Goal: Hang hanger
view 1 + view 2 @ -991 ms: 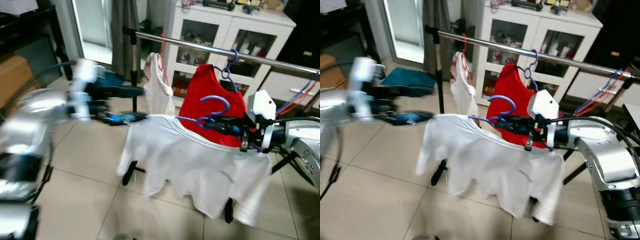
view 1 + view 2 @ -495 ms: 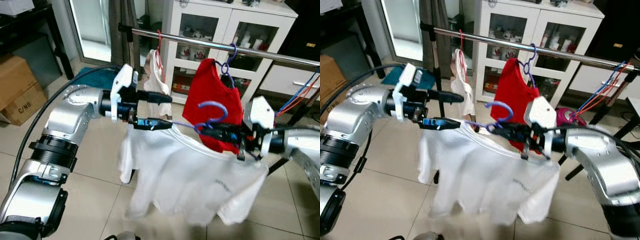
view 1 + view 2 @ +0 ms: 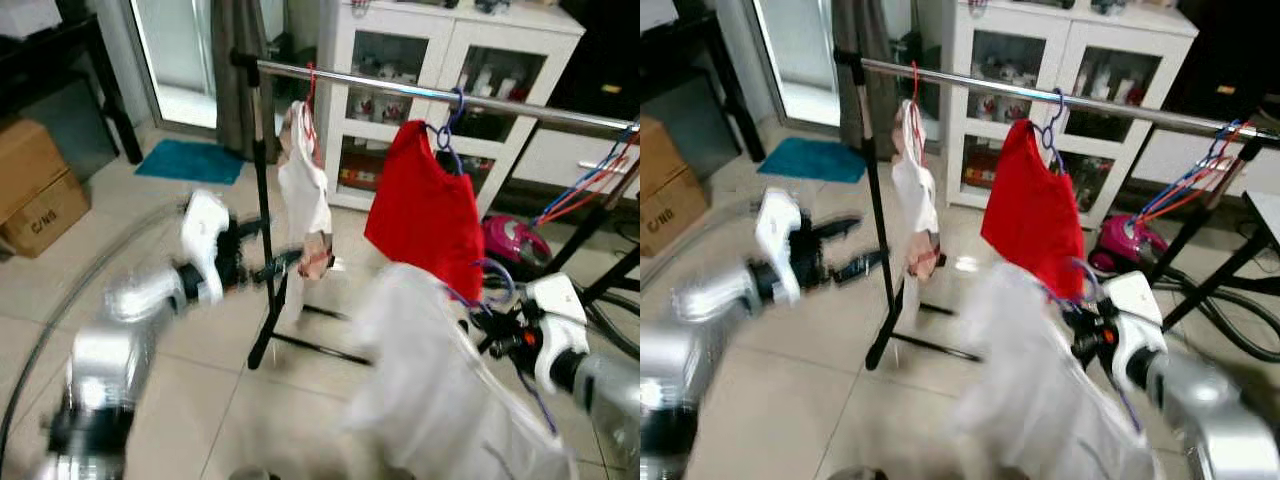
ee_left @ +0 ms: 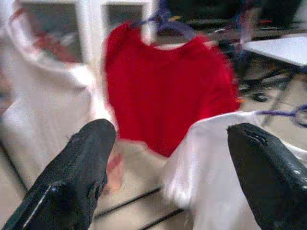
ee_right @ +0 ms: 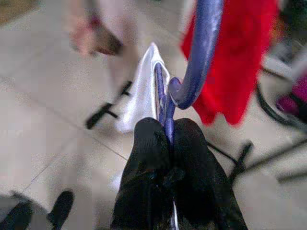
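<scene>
A white T-shirt point(image 3: 430, 380) hangs on a purple hanger point(image 5: 201, 48), low at the right and blurred. My right gripper point(image 5: 166, 127) is shut on the hanger's neck just below its hook point(image 3: 497, 285). The steel rail point(image 3: 400, 90) runs above and behind it. On the rail hang a red shirt point(image 3: 430, 200) on a purple hanger and a white top point(image 3: 305, 170) on a red hanger. My left gripper point(image 3: 280, 248) is open and holds nothing, left of the rack's pole; in its wrist view the fingers point(image 4: 86, 158) stand wide apart, facing the red shirt point(image 4: 163, 91).
A white glass-door cabinet point(image 3: 420, 55) stands behind the rail. The rack's black foot point(image 3: 300, 340) crosses the tiled floor. A cardboard box point(image 3: 40, 200) and a teal mat point(image 3: 195, 160) lie at the left. A pink vacuum point(image 3: 515, 240) and spare hangers point(image 3: 590, 185) are at the right.
My left gripper has let go of the white T-shirt and drawn back to the left. The shirt has dropped and swung right with my right gripper. The camera has shifted too.
</scene>
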Robot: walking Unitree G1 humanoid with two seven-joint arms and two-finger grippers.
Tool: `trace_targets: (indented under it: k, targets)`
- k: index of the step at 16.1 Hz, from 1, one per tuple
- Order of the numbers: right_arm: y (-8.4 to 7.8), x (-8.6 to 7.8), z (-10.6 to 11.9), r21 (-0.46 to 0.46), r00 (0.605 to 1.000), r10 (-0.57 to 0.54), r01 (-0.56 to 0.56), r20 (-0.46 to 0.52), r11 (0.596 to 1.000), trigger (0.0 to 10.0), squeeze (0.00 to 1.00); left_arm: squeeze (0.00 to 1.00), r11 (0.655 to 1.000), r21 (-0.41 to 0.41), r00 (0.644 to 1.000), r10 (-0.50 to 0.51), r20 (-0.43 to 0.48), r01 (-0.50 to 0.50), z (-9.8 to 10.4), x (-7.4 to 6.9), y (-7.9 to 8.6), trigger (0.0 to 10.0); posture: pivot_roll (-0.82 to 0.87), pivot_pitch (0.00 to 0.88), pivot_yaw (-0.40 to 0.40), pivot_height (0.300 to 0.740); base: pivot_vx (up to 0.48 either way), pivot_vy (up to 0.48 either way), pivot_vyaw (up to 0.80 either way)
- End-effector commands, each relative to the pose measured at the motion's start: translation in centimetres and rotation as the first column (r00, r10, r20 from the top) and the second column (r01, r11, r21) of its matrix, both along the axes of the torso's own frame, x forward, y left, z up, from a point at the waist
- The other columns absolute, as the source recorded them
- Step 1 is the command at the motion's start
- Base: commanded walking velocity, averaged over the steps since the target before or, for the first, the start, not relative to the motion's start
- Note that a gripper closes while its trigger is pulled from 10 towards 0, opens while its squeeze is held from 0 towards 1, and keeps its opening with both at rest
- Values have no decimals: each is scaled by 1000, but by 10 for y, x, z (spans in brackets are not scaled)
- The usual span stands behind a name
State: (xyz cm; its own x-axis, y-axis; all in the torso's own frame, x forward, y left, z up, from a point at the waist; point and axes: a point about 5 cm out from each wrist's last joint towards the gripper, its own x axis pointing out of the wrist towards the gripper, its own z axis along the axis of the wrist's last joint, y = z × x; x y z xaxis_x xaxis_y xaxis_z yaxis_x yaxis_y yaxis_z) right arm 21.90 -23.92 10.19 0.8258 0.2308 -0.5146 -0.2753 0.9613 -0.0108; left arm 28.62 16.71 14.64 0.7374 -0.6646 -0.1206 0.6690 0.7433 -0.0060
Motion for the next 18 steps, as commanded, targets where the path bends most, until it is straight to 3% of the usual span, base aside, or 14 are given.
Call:
trace_targets:
  k: [1, 2, 3, 5, 6, 7, 9, 10, 12, 15, 16, 17, 18]
  targets:
    - [-5, 0, 6, -25, 996, -74, 75, 40, 997, 10000, 0, 0, 995, 29, 995, 94, 26, -94, 4, 0, 3, 10000, 71, 0, -9, 740, 0, 0, 0]
    - [-2, -4, 3, 5, 992, -124, 124, 36, 992, 10000, 0, 0, 985, 94, 989, 138, 60, -143, -4, -7, 2, 10000, 73, 0, -11, 740, 0, 0, 0]
    - [3, -11, -3, -7, 990, -143, 143, -2, 990, 10000, 0, 0, 980, 111, 984, 159, 83, -167, -11, -15, -5, 10000, 72, 0, -15, 740, 0, 0, 0]
    - [13, -27, -12, 1, 992, -80, 81, -95, 997, 10000, 0, 0, 976, 77, 979, 201, 46, -204, -19, -20, -13, 10000, 69, 0, -19, 740, 0, 0, 0]
    - [5, -30, -21, -63, 983, -131, 124, -131, 990, 10000, 0, 0, 974, 80, 977, 211, 43, -214, -22, -21, -17, 10000, 68, 0, -22, 740, 0, 0, 0]
    - [-10, -28, -28, -153, 964, -230, 210, -133, 966, 10000, 0, 0, 964, 81, 967, 253, 38, -255, -24, -18, -17, 10000, 67, 0, -23, 740, 0, 0, 0]
    - [-25, -23, -29, -215, 932, -348, 321, -101, 922, 10000, 0, 0, 964, 70, 966, 253, 47, -256, -24, -17, -19, 10000, 65, 0, -23, 740, 0, 0, 0]
    - [-28, -17, -26, -200, 916, -395, 375, -67, 905, 10000, 0, 0, 968, 69, 970, 238, 56, -242, -23, -17, -20, 10000, 66, 0, -20, 740, 326, 0, 0]
    - [-12, 6, -8, -64, 911, -402, 408, 88, 911, 10000, 0, 0, 964, 72, 966, 255, 45, -258, -24, -16, -18, 10000, 67, 0, -13, 740, 337, 0, 0]
    - [10, 23, -3, 3, 920, -355, 360, 164, 933, 10000, 0, 0, 960, 50, 961, 275, 12, -275, -26, -16, -14, 10000, 79, 0, -15, 740, 342, 0, 0]
    - [15, 28, -3, 6, 920, -347, 352, 181, 936, 10000, 0, 608, 962, 41, 963, 270, -1, -270, -26, -17, -14, 10000, 82, 0, -19, 740, 405, 0, 0]
    - [15, 30, -3, -15, 913, -357, 367, 198, 930, 10000, 0, 1000, 963, 43, 964, 265, 0, -265, -25, -18, -14, 10000, 87, 0, -22, 740, 416, 0, 0]
    - [13, 31, -3, -35, 902, -377, 392, 208, 919, 10000, 0, 1000, 963, 48, 964, 265, 4, -265, -25, -17, -13, 10000, 87, 0, -24, 740, 420, 0, 0]
